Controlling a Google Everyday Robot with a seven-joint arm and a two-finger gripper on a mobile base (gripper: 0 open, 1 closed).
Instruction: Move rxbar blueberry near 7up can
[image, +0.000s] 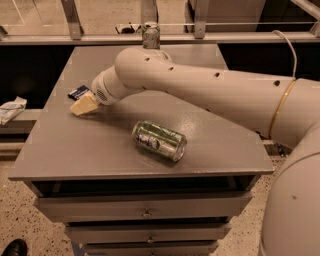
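My gripper (84, 105), its aperture narrowing, sits just in front of the rxbar blueberry (79, 92).

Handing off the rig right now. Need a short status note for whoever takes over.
Gripper: low at the left side of the table, right beside the rxbar blueberry; no grasp visible.
Rxbar blueberry: flat on the table, partly hidden by the gripper.
7up can: upright at the far edge.
Green can: on its side mid-table, not part of the job.
Done: gripper brought to the bar.
Left: grasp it, carry it back, set it beside the 7up can.
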